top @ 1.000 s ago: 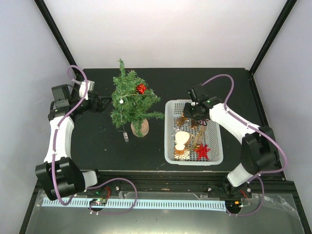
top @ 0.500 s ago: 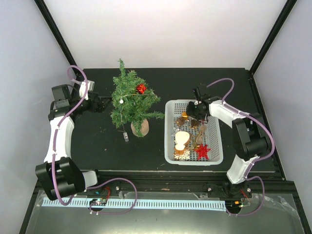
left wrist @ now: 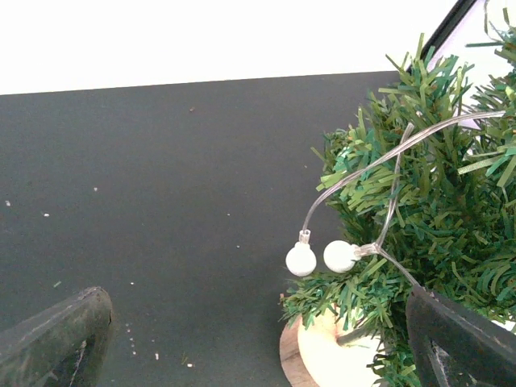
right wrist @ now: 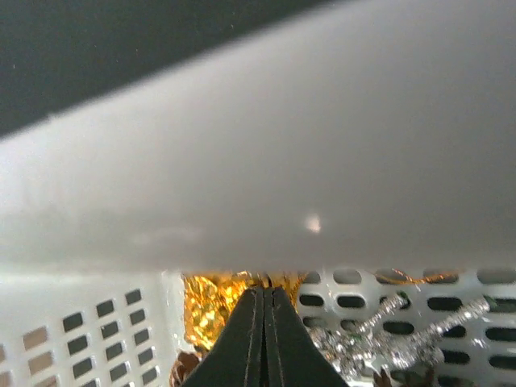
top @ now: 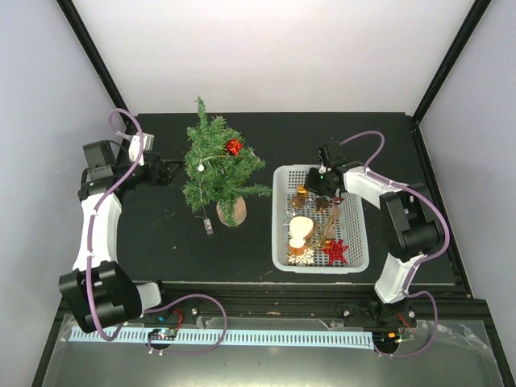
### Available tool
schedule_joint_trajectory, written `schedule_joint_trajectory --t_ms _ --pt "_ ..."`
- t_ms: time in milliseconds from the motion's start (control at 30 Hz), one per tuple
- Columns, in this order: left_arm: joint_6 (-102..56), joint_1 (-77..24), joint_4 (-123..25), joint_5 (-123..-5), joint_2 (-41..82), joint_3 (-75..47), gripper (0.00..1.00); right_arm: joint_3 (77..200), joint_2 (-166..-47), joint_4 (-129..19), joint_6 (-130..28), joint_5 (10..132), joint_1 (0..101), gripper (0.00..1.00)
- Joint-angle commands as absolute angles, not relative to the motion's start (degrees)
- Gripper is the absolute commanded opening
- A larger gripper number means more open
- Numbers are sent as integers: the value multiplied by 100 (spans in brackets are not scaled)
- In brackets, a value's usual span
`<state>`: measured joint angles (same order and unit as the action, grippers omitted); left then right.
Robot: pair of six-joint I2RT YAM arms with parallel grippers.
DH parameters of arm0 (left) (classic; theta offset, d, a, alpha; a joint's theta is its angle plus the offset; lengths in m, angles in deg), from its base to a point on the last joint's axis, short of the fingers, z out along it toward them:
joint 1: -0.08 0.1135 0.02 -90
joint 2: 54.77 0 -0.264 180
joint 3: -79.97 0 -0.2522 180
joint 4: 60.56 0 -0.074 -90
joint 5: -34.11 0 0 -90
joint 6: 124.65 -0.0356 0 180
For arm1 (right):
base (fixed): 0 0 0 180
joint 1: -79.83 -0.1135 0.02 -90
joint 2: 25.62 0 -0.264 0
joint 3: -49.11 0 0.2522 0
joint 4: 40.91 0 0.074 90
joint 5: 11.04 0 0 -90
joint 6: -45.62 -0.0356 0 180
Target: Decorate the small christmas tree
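The small christmas tree (top: 216, 168) stands left of centre on its wooden base (top: 231, 211). It carries a red ornament (top: 234, 146) and a clear string of white bulbs (left wrist: 301, 260). My left gripper (top: 172, 172) is open and empty just left of the tree, its fingers (left wrist: 56, 339) wide apart. The tree (left wrist: 419, 210) fills the right of the left wrist view. My right gripper (top: 317, 185) is in the far end of the white basket (top: 360, 242). Its jaws (right wrist: 264, 292) are closed at the top of a gold ornament (right wrist: 205, 310), also in the top view (top: 301, 191).
The basket also holds a red star (top: 335, 250), a pale wooden ornament (top: 300, 231), a white snowflake (top: 301, 256) and silver tinsel (right wrist: 379, 339). The light string's end piece (top: 209, 226) lies on the black table beside the tree base. White walls enclose the table.
My right arm swung its elbow inward and the gripper came down onto the gold ornament. The left arm barely moved.
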<state>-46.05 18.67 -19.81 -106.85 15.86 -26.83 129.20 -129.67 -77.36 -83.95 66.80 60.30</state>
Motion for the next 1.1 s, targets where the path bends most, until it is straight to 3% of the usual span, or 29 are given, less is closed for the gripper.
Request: schedule_joint_trajectory --t_ms 0,300,400,467,800,1067 --pt "-4689 1986 -1876 -10397 1258 -2517 99 12764 -12527 -7939 -8373 6807 6050 1" --pt "-5078 2506 -1346 -9948 637 -2020 99 12383 -11761 -7869 -8266 6973 6058 3" --pt "-5064 2560 -1148 -10237 482 -2002 99 12560 -12020 -8007 -8267 6865 6058 29" --pt "-4932 2562 -1141 -10572 376 -2091 99 12611 -12209 -7972 -8364 6832 6057 37" --pt "-4433 2550 -1575 -11238 436 -2470 99 12633 -12733 -7664 -8707 6711 6054 36" --pt "-4361 2549 -1710 -11388 518 -2591 99 12234 -12502 -7216 -8891 6830 6034 35"
